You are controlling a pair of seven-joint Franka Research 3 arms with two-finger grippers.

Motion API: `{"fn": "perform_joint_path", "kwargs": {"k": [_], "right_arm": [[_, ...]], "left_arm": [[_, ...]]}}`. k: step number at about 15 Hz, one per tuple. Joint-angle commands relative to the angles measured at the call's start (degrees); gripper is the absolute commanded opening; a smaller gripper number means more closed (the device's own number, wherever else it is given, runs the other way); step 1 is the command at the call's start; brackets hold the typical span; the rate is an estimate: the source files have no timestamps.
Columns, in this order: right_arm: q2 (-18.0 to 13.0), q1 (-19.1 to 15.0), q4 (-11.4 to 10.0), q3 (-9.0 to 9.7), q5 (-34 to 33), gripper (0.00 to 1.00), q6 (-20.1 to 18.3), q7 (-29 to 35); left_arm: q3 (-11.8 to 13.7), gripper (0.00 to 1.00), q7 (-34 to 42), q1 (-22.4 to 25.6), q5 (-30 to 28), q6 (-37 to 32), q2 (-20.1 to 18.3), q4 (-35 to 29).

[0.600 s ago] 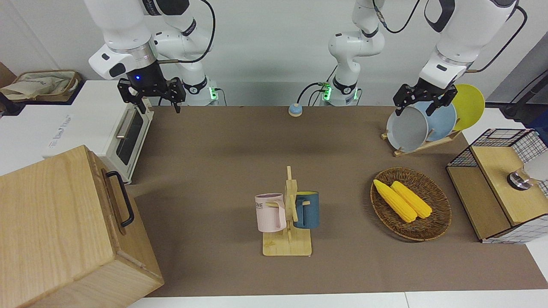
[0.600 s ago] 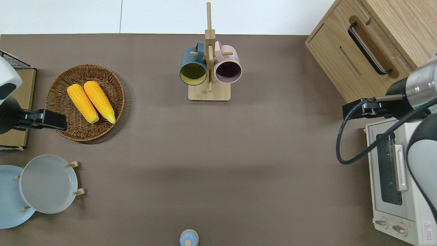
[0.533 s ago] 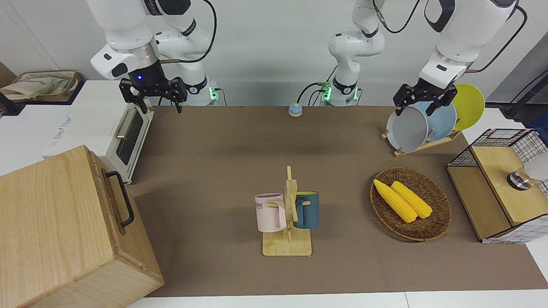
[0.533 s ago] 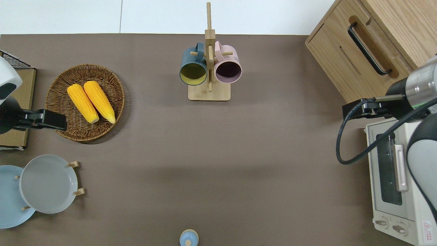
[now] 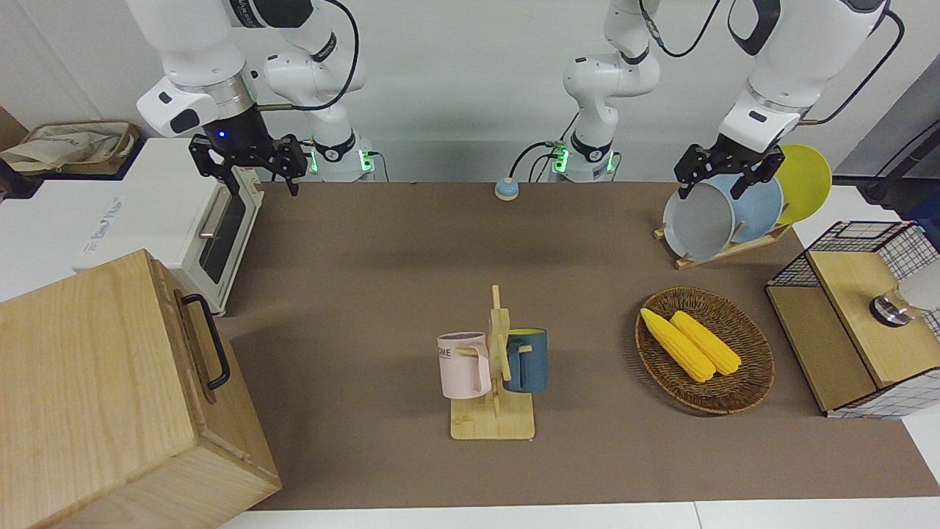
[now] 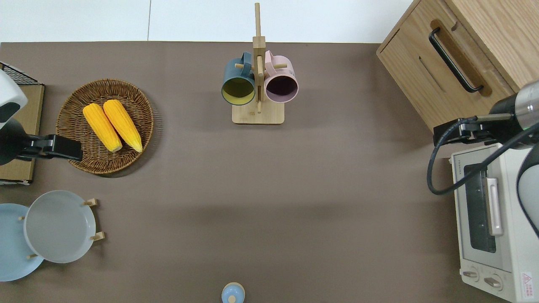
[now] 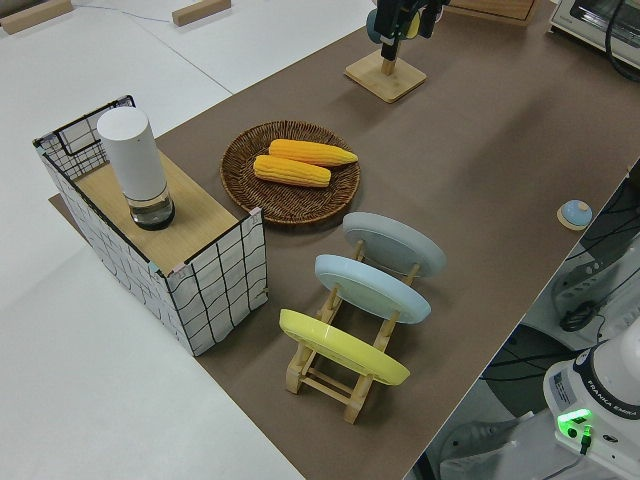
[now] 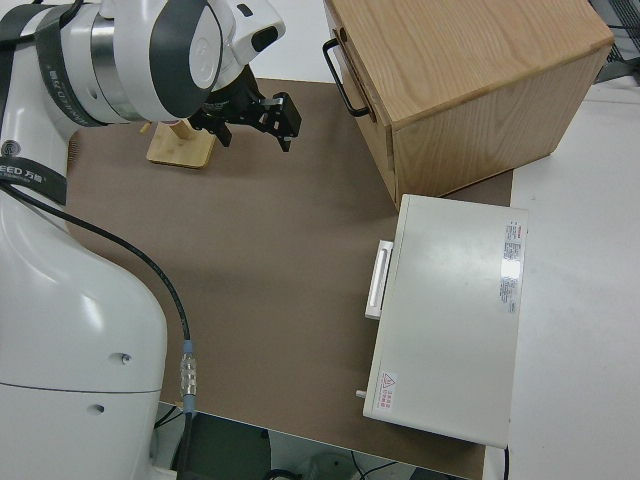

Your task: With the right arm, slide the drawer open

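Note:
The light-wood cabinet (image 5: pixel 95 389) stands at the right arm's end of the table. Its drawer (image 5: pixel 192 345) is shut, and the black loop handle (image 5: pixel 214 345) on its front faces the table's middle. The drawer also shows in the overhead view (image 6: pixel 462 57) and the right side view (image 8: pixel 372 112). My right gripper (image 5: pixel 264 185) is open and empty, with a blue light on its wrist. In the overhead view it (image 6: pixel 452 131) hangs over the gap between the cabinet and the toaster oven (image 6: pixel 492 219), apart from the handle. My left arm is parked, its gripper (image 5: pixel 723 184) open.
The white toaster oven (image 5: pixel 169 220) stands beside the cabinet, nearer to the robots. A mug rack (image 5: pixel 493 367) with two mugs is mid-table. A basket of corn (image 5: pixel 705 351), a plate rack (image 5: pixel 723 213) and a wire-mesh shelf (image 5: pixel 859 316) are toward the left arm's end.
My right gripper has moved toward the right arm's end of the table, closer to the cabinet and the toaster oven. The drawer has not moved. The left arm is still.

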Motion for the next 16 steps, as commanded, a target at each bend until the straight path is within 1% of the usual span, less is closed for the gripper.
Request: {"fn": "perform_joint_path", "kwargs": {"k": [1, 4, 5, 9, 11, 13, 14, 15, 16], "right_arm": [[-0.4, -0.3, 0.1, 0.56, 0.7, 0.983, -0.7, -0.1], [-0.4, 0.4, 0.0, 1.35, -0.7, 0.983, -0.6, 0.6], [-0.4, 0.5, 0.0, 1.79, -2.5, 0.983, -0.6, 0.7], [-0.4, 2.9, 0.0, 4.77, -12.3, 0.983, -0.6, 0.8], [-0.4, 4.8, -0.3, 5.48, -17.5, 0.983, -0.3, 1.1], [-0.3, 7.1, -1.0, 6.01, -22.6, 0.983, 0.4, 2.9], [-0.2, 7.9, -1.7, 6.53, -24.8, 0.983, 1.2, 3.4], [-0.2, 8.3, -2.9, 7.67, -28.3, 0.983, 2.7, 3.8], [-0.2, 8.3, -3.6, 8.98, -30.9, 0.983, 3.8, 3.8]], "left_arm": [[-0.4, 0.99, 0.6, 0.2, 1.0, -1.1, 0.7, 1.4], [-0.4, 0.99, 0.6, 0.2, 1.0, -1.1, 0.7, 1.5], [-0.4, 0.99, 0.6, 0.2, 1.0, -1.1, 0.7, 1.5], [-0.4, 0.99, 0.6, 0.2, 1.0, -1.1, 0.7, 1.5], [-0.4, 1.00, 0.6, 0.2, 1.0, -1.1, 0.7, 1.5], [-0.4, 0.99, 0.6, 0.2, 1.0, -1.1, 0.7, 1.5], [-0.4, 0.99, 0.6, 0.2, 1.0, -1.1, 0.7, 1.5], [-0.4, 0.99, 0.6, 0.2, 1.0, -1.1, 0.7, 1.4], [-0.4, 0.99, 0.6, 0.2, 1.0, -1.1, 0.7, 1.4]]}}
